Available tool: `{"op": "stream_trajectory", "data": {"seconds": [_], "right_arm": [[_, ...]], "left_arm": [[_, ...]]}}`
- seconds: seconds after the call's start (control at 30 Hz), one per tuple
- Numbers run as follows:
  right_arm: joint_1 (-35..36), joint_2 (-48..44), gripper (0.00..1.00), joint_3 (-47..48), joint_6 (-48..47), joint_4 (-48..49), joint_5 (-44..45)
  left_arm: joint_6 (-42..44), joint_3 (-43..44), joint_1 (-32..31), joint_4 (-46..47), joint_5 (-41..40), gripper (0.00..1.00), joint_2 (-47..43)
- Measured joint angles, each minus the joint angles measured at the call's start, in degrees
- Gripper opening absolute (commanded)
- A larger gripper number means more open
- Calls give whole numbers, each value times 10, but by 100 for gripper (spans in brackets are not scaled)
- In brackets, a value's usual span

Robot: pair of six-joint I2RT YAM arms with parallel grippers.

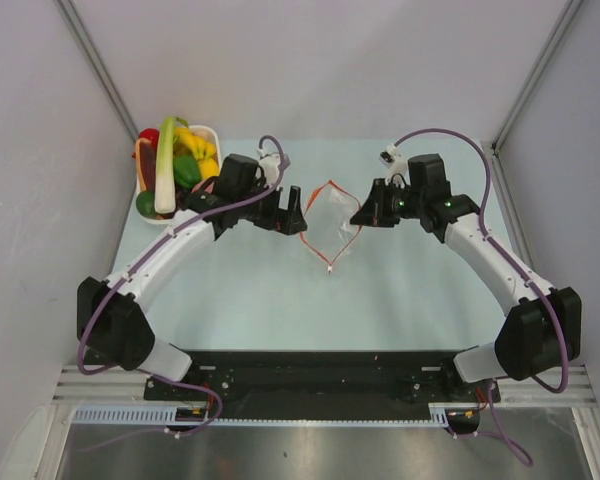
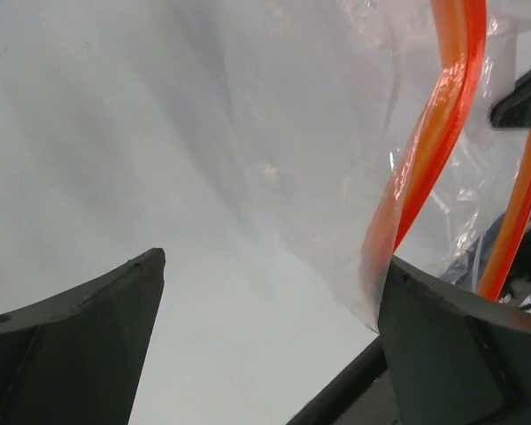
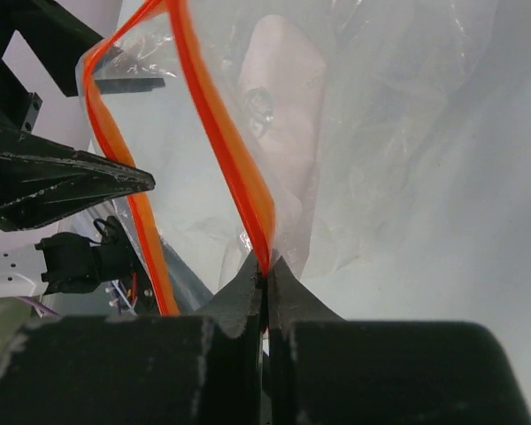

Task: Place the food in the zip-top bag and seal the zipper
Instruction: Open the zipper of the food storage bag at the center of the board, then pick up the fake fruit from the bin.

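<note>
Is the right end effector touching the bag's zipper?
Touching. The right wrist view shows the right end effector closed on the zipper, the orange strip pinched between its tips.

Robotics lab test cell: plain white panel walls (image 1: 20, 150), aluminium frame struts (image 1: 98, 60), pale desk (image 1: 260, 290), black arm-mounting rail (image 1: 310, 370), purple cabling (image 1: 445, 130).

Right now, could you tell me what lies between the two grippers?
Only the bag, mouth open, in the top view: right gripper pinching its zipper, left gripper open at the other edge.
</note>
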Motion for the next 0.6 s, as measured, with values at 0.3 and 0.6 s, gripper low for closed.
{"op": "stream_trajectory", "data": {"seconds": [0.3, 0.6], "right_arm": [[0, -3, 0, -2, 27, -12, 31], [-9, -20, 0, 30, 61, -53, 90]], "left_arm": [[85, 59, 150, -70, 39, 100, -34], [160, 108, 221, -61, -97, 100, -21]]}}
